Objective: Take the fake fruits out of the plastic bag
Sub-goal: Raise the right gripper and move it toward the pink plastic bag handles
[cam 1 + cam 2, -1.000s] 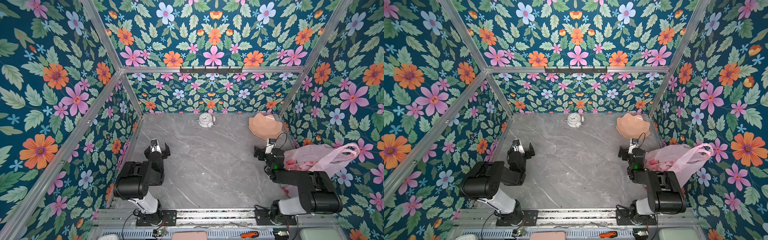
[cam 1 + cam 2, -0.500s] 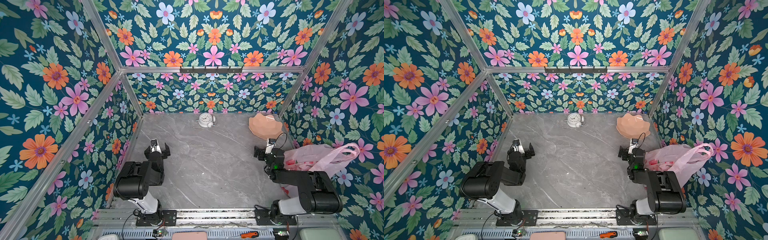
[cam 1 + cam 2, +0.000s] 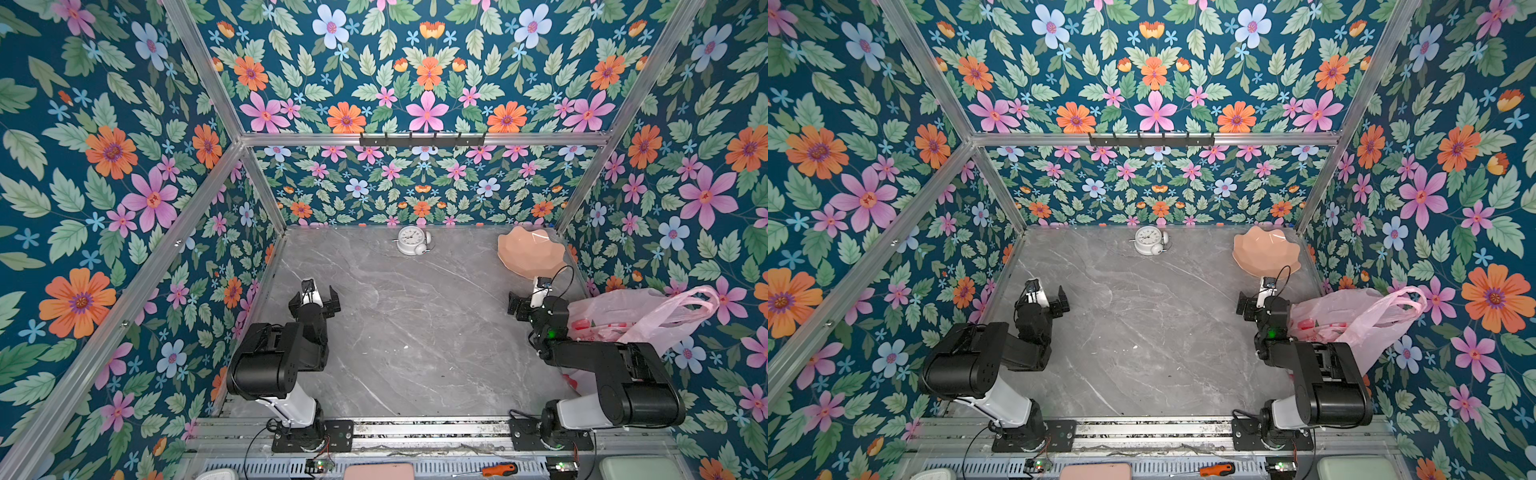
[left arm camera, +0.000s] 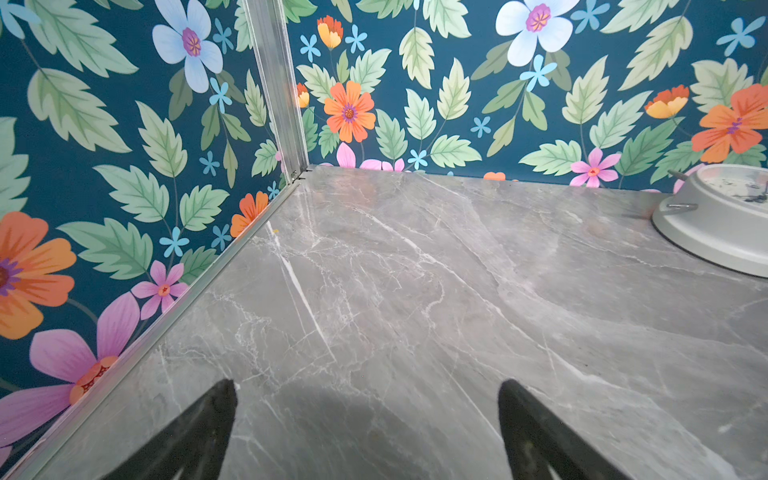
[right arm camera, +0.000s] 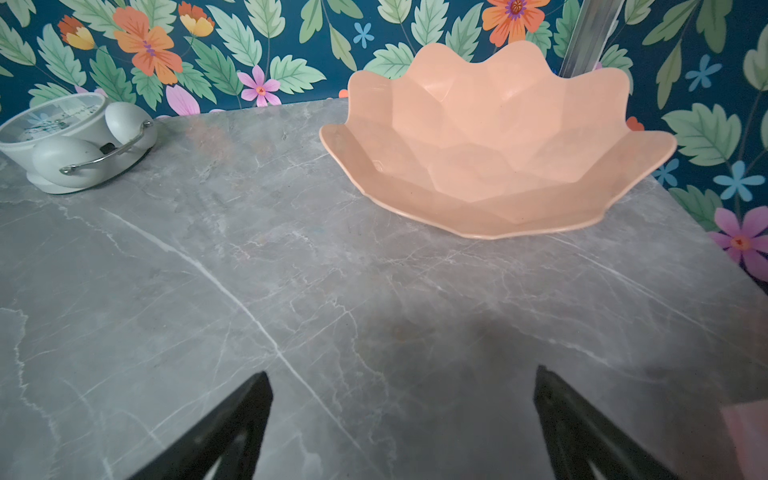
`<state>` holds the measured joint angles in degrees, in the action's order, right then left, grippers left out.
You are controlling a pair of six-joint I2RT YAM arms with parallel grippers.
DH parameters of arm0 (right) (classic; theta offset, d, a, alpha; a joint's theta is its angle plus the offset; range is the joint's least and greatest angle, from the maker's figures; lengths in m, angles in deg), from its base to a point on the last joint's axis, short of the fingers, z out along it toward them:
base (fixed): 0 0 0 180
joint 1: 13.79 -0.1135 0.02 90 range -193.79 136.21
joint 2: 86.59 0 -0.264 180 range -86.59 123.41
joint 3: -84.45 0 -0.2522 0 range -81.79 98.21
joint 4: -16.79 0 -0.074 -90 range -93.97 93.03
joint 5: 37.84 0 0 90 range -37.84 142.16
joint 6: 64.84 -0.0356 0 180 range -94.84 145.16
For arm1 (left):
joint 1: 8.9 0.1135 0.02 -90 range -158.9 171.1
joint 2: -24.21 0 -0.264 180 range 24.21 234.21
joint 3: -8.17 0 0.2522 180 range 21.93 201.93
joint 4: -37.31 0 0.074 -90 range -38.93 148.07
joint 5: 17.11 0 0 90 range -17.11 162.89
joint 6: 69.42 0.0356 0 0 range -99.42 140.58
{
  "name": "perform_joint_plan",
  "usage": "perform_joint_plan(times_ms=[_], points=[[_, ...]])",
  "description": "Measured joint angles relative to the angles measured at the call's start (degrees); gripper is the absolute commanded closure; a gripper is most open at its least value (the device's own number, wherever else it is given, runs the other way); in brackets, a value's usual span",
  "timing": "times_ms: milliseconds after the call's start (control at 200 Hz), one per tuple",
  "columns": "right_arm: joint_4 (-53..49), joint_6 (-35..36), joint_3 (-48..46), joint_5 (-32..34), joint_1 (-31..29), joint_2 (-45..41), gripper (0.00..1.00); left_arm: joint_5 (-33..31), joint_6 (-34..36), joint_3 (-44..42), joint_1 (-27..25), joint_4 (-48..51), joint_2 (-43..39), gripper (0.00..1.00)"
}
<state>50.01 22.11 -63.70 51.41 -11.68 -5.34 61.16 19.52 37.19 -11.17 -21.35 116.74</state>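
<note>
The pink plastic bag [image 3: 640, 316] [image 3: 1358, 320] stands crumpled against the right wall, handles up, just right of my right arm. Red-pink shapes show faintly through it, but the fake fruits are hidden inside. A pink sliver of the plastic bag [image 5: 748, 440] shows at the edge of the right wrist view. My right gripper [image 3: 530, 305] [image 3: 1260, 307] [image 5: 402, 375] hangs open over bare table beside the bag, not touching it. Near the left wall my left gripper [image 3: 314, 301] [image 3: 1044, 303] [image 4: 367, 386] is open with nothing in it.
A peach scalloped dish [image 3: 530, 253] [image 3: 1264, 251] [image 5: 494, 149] sits in the far right corner. A white alarm clock [image 3: 411, 241] [image 3: 1150, 241] [image 4: 723, 216] [image 5: 75, 141] lies at the back middle. Floral walls enclose the grey marble table [image 3: 415, 332] on three sides.
</note>
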Motion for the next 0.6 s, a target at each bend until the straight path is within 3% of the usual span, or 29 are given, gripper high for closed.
perform_joint_plan(times_ms=[185,345,455,600], points=[[-7.2,1.0,-0.1,-1.4,-1.9,-13.6,0.01,-0.1,0.0,-1.8,-0.4,3.8,-10.4,0.00],[-21.8,-0.4,6.4,-2.1,-5.4,-28.7,0.01,-2.0,-2.4,1.4,-0.4,16.4,-22.9,0.00],[-36.5,-6.8,15.3,-2.9,-6.4,-36.6,0.01,-3.4,-7.8,4.5,-0.5,27.4,-30.9,0.00],[-57.2,-17.3,30.1,-0.6,-6.4,-40.3,0.01,-5.2,-18.8,9.6,-0.5,42.1,-39.5,0.00]])
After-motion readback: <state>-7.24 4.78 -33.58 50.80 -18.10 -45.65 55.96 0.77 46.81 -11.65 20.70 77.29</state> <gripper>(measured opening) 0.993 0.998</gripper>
